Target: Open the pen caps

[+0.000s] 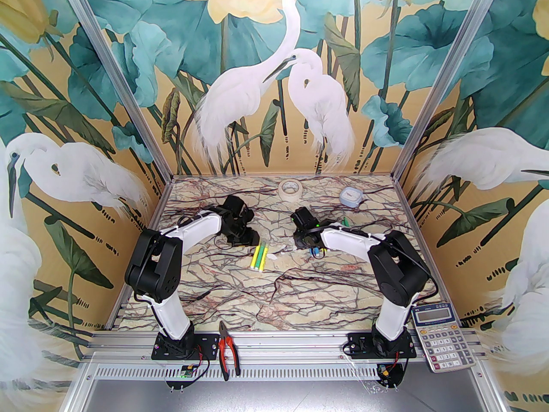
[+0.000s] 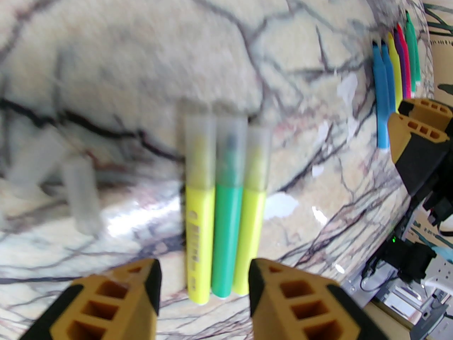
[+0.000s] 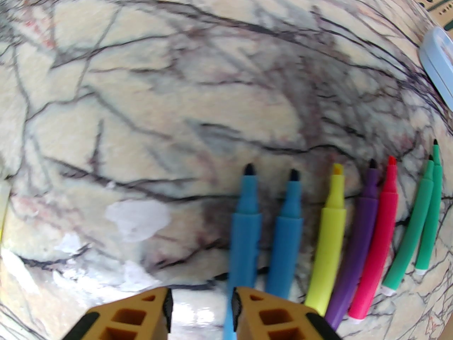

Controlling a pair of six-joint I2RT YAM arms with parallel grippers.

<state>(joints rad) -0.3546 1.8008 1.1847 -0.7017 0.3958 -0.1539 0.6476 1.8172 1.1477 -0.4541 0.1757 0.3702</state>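
Three capped markers point(image 1: 258, 256), two yellow with a green one between them, are laid side by side and touching near the middle of the worktop point(image 1: 300, 298). Their caps point(image 2: 231, 151), pale and translucent, are seated on the ends turned away from the left wrist camera.

The trio's butt ends are seen between the fingers point(image 2: 116, 296) of the left end effector point(image 2: 203, 266), which are set apart and clamped on nothing. Left of the trio in that view, what appear to be loose caps point(image 2: 81, 193) are lying on the worktop, too blurred to be counted.

Well to the right of the trio, seven bare markers point(image 3: 332, 232) are spread in a row with their tips uncovered: two blue, one yellow, one purple, one pink and two green. The right end effector point(image 3: 201, 294) is held at the butt ends of the blue pair. Its fingers are narrowly apart, and bare worktop is seen in the gap. One blue marker runs beside the right finger; whether it is touched cannot be told.

Beyond the trio, by the far edge, a tape roll point(image 1: 290, 187) and a pale blue box point(image 1: 350, 196) are placed. Nearer than the trio, on the front rail, pliers point(image 1: 227, 350) are laid, and a calculator point(image 1: 444, 337) is set far to the right.
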